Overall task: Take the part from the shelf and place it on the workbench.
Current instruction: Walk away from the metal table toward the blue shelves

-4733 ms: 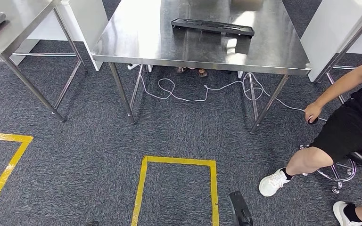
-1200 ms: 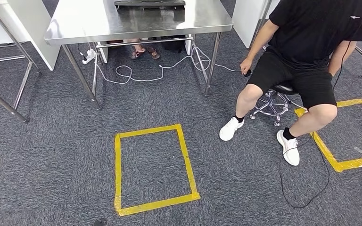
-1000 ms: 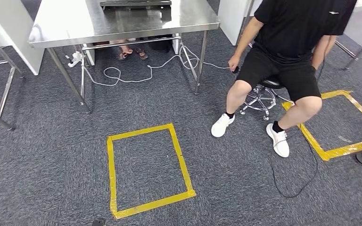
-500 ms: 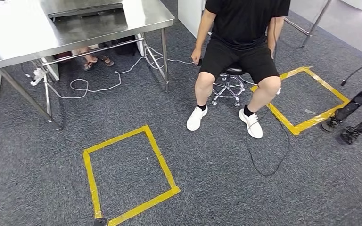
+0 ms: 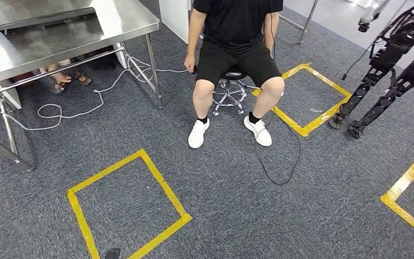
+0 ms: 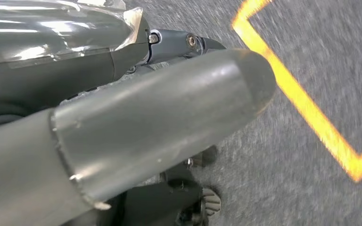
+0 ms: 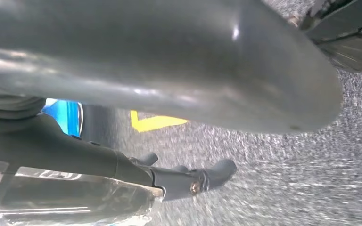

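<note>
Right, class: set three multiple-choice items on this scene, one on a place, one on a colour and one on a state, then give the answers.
1. Where does the white cable lie?
A. on the carpet under the table
B. inside a tape square
C. over the stool

2. What colour is the floor tape?
A. red
B. white
C. yellow

3. What is the person doing?
A. standing
B. sitting
C. kneeling

Answers:
1. A. The cable loops across the carpet between the table's legs.
2. C. The tape squares show bright yellow against the grey carpet.
3. B. The person is on a stool with knees bent and both shoes on the carpet.
</note>
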`<state>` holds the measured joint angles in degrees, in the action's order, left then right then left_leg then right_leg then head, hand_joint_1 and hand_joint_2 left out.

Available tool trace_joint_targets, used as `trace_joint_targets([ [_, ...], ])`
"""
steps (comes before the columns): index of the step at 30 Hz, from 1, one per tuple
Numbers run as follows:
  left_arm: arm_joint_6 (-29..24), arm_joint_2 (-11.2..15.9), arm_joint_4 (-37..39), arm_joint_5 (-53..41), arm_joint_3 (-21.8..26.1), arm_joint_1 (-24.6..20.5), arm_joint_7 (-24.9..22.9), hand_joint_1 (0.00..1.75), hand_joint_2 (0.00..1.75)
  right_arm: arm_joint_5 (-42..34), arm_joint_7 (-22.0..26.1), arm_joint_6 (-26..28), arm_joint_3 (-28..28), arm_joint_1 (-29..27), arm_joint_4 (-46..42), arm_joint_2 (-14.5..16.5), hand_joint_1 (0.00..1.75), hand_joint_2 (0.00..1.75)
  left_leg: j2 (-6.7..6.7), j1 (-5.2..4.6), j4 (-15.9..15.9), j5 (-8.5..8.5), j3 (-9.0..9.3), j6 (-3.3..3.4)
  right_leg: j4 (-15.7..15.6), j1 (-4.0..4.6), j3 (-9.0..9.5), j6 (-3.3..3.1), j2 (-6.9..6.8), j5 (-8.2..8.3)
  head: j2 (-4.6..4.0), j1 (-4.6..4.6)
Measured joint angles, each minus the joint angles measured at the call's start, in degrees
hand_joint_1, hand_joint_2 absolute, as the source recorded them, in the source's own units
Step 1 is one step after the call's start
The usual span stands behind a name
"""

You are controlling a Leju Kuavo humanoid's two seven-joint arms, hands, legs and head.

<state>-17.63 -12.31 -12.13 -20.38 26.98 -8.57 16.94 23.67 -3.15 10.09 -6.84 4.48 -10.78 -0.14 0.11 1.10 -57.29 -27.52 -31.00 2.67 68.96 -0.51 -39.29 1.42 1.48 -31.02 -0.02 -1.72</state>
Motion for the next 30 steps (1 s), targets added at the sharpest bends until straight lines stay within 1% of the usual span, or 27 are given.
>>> trace_joint_targets([
  [1,0.01,0.01,0.0,-0.02,0.0,0.03,-0.04,0.0,0.0,0.11,-0.02,-0.02,0.0,0.04,0.0,-0.01,0.0,0.0,0.95,-0.08,-0.01,-0.03,-0.05,0.01,3.21,-0.14,-1.58,0.1,-0.47,-1.0,0.0,0.0],
  [2,-0.02,0.01,0.0,-0.02,0.0,0.04,-0.09,0.0,0.0,0.23,-0.07,-0.06,0.0,0.0,0.0,-0.01,0.0,0.0,1.82,-0.1,-0.02,-0.05,-0.08,0.0,4.68,-0.31,-2.22,0.42,-0.74,-1.22,0.01,0.0],
  [3,-0.05,0.0,0.0,-0.01,0.0,0.02,-0.13,0.0,0.0,0.35,-0.13,-0.1,0.0,-0.09,0.0,-0.03,0.0,0.0,2.61,-0.06,-0.03,-0.09,-0.08,-0.07,3.95,-0.52,-1.67,0.93,-1.04,-0.59,0.01,-0.02],
  [4,-0.08,-0.02,0.0,0.0,0.01,0.01,-0.14,0.0,0.0,0.46,-0.2,-0.14,0.0,-0.16,0.0,-0.08,0.0,0.0,3.31,0.0,-0.04,-0.15,-0.01,-0.18,0.91,-0.75,0.12,1.52,-1.61,0.7,0.01,-0.02],
  [5,-0.11,-0.04,0.0,0.02,0.01,-0.01,-0.14,0.0,0.0,0.57,-0.25,-0.17,-0.01,-0.18,0.0,-0.13,0.0,0.0,3.94,0.01,-0.06,-0.25,0.13,-0.37,-3.42,-0.96,2.64,2.05,-2.85,2.18,0.01,-0.07],
  [6,-0.14,-0.06,-0.01,0.04,0.01,-0.02,-0.13,0.0,0.0,0.68,-0.28,-0.22,-0.03,-0.07,0.0,-0.14,0.0,0.0,4.55,-0.11,-0.09,-0.44,0.31,-0.71,-7.37,-0.93,4.88,2.25,-4.36,3.35,0.01,-0.16],
  [7,-0.19,-0.08,-0.01,0.08,0.0,-0.03,-0.1,0.0,0.0,0.78,-0.31,-0.3,-0.05,0.08,0.0,-0.17,0.0,0.0,5.14,-0.26,-0.1,-0.61,0.51,-1.09,-10.15,-0.8,6.4,2.12,-5.45,4.1,0.01,-0.22],
  [8,-0.23,-0.08,-0.02,0.15,-0.01,-0.08,-0.07,0.0,0.0,0.88,-0.32,-0.4,-0.08,0.21,0.0,-0.16,0.0,0.0,5.71,-0.43,-0.11,-0.78,0.73,-1.46,-11.51,-0.56,7.06,1.81,-6.06,4.38,0.01,-0.26],
  [9,-0.26,-0.09,-0.02,0.22,-0.01,-0.13,-0.03,0.0,0.0,0.96,-0.33,-0.51,-0.1,0.3,0.0,-0.17,0.0,0.0,6.28,-0.5,-0.04,-0.91,0.95,-1.81,-11.68,-0.28,6.9,1.39,-5.79,4.41,0.01,-0.27],
  [10,-0.27,-0.12,-0.03,0.29,-0.01,-0.18,0.01,0.0,0.0,1.01,-0.33,-0.6,-0.1,0.29,0.0,-0.25,0.0,0.0,6.8,-0.44,0.04,-1.01,1.17,-2.12,-11.7,-0.23,6.78,1.0,-4.98,4.49,0.01,-0.23],
  [11,-0.28,-0.15,-0.03,0.34,-0.01,-0.26,0.03,0.0,0.0,1.05,-0.33,-0.67,-0.11,0.25,0.0,-0.27,0.0,0.0,6.36,-0.26,-0.24,-1.38,1.23,-2.49,-11.78,-0.55,6.81,0.65,-4.31,4.61,0.01,-0.15],
  [12,-0.3,-0.17,-0.03,0.36,-0.01,-0.29,0.05,0.0,0.0,1.11,-0.34,-0.71,-0.12,0.21,0.01,-0.33,0.0,0.0,5.21,-0.07,-1.25,-2.29,0.94,-2.79,-11.86,-0.87,6.91,0.23,-3.63,4.76,0.01,-0.07],
  [13,-0.32,-0.19,-0.03,0.35,-0.02,-0.28,0.07,0.0,0.0,1.17,-0.35,-0.74,-0.14,0.2,0.01,-0.35,0.0,0.0,3.61,0.08,-3.5,-3.88,0.05,-3.01,-11.94,-1.17,7.05,-0.3,-3.0,4.95,0.01,0.06],
  [14,-0.36,-0.18,-0.02,0.34,-0.02,-0.21,0.08,0.0,0.0,1.25,-0.36,-0.77,-0.17,0.19,0.01,-0.34,0.0,0.0,1.74,0.2,-7.03,-5.99,-1.47,-3.13,-11.97,-1.37,7.08,-0.73,-2.36,5.12,0.01,0.19],
  [15,-0.39,-0.17,-0.02,0.33,-0.03,-0.1,0.09,0.0,0.0,1.33,-0.37,-0.8,-0.21,0.19,0.02,-0.31,0.0,0.0,0.64,0.21,-11.17,-8.09,-3.35,-3.09,-11.95,-1.2,7.0,-1.07,-1.68,5.22,0.02,0.26],
  [16,-0.41,-0.16,-0.01,0.32,-0.04,0.02,0.09,0.0,0.0,1.38,-0.38,-0.82,-0.24,0.17,0.02,-0.27,0.0,0.0,0.09,0.21,-14.91,-9.56,-5.16,-3.06,-11.94,-1.05,6.93,-1.3,-0.93,5.28,0.02,0.31],
  [17,-0.43,-0.15,-0.01,0.3,-0.05,0.1,0.09,0.0,0.0,1.42,-0.43,-0.84,-0.26,0.11,0.02,-0.25,0.0,0.0,-0.15,0.22,-17.05,-9.87,-6.33,-3.05,-11.92,-0.95,6.91,-1.35,-0.09,5.32,0.01,0.31],
  [18,-0.43,-0.15,0.0,0.27,-0.07,0.14,0.09,0.0,0.0,1.46,-0.53,-0.84,-0.26,0.03,0.02,-0.24,0.0,0.0,-0.24,0.27,-17.03,-8.98,-6.53,-3.01,-11.88,-0.9,6.94,-1.36,0.75,5.33,0.01,0.32],
  [19,-0.43,-0.14,0.0,0.23,-0.09,0.15,0.11,0.0,0.0,1.5,-0.63,-0.84,-0.26,-0.04,0.02,-0.24,0.0,0.0,-0.39,0.35,-14.85,-7.14,-5.72,-2.95,-11.81,-0.89,7.01,-1.35,1.6,5.33,0.01,0.32],
  [20,-0.43,-0.11,0.0,0.18,-0.13,0.15,0.19,0.0,0.0,1.53,-0.72,-0.84,-0.26,-0.08,0.02,-0.22,0.0,0.0,-1.14,0.51,-11.17,-4.82,-4.18,-2.88,-11.69,-0.91,7.02,-1.32,2.42,5.32,0.01,0.33],
  [22,-0.39,-0.06,0.02,0.06,-0.22,0.21,0.43,0.0,0.0,1.55,-0.78,-0.84,-0.26,0.04,0.02,-0.17,0.0,0.0,-4.05,0.85,-4.34,-1.74,-1.48,-2.76,-11.07,-0.61,6.59,-0.96,3.86,5.2,0.01,0.38],
  [23,-0.36,-0.04,0.03,0.01,-0.28,0.22,0.53,0.0,0.0,1.54,-0.79,-0.83,-0.26,0.09,0.02,-0.14,0.0,0.0,-5.11,0.84,-2.61,-1.24,-0.9,-2.64,-10.84,-0.5,6.18,-0.61,4.49,5.2,0.01,0.41],
  [24,-0.34,-0.05,0.04,-0.02,-0.34,0.24,0.57,0.0,0.0,1.54,-0.8,-0.82,-0.26,0.07,0.02,-0.13,0.0,0.0,-5.41,0.66,-2.06,-1.25,-0.82,-2.41,-10.74,-0.4,5.74,-0.12,5.11,5.26,0.01,0.45],
  [26,-0.37,-0.12,0.03,-0.03,-0.45,0.19,0.57,0.0,0.0,1.55,-0.83,-0.77,-0.26,-0.27,0.04,-0.16,0.0,0.0,-3.98,0.39,-1.7,-0.92,-0.74,-1.53,-10.81,-0.44,4.99,0.8,5.95,5.51,0.02,0.47],
  [27,-0.44,-0.16,0.03,-0.03,-0.49,0.17,0.56,0.0,0.0,1.6,-0.84,-0.74,-0.27,-0.44,0.05,-0.13,0.0,0.0,-3.26,0.37,-1.36,-0.63,-0.63,-1.01,-10.13,-0.38,4.45,1.03,5.16,5.18,0.01,0.43],
  [28,-0.54,-0.19,0.03,-0.03,-0.53,0.14,0.54,0.0,0.0,1.68,-0.87,-0.71,-0.27,-0.52,0.06,-0.07,0.0,0.0,-2.44,0.44,-1.03,-0.38,-0.54,-0.6,-8.45,-0.3,3.5,1.0,3.8,4.27,0.01,0.28],
  [30,-0.73,-0.18,0.03,-0.02,-0.57,0.18,0.46,0.0,0.0,1.85,-0.91,-0.69,-0.28,-0.41,0.07,0.15,0.0,0.0,-0.63,0.3,-0.8,-0.21,-0.5,-0.22,-1.89,-0.28,0.22,0.63,0.46,1.02,0.01,0.03],
])
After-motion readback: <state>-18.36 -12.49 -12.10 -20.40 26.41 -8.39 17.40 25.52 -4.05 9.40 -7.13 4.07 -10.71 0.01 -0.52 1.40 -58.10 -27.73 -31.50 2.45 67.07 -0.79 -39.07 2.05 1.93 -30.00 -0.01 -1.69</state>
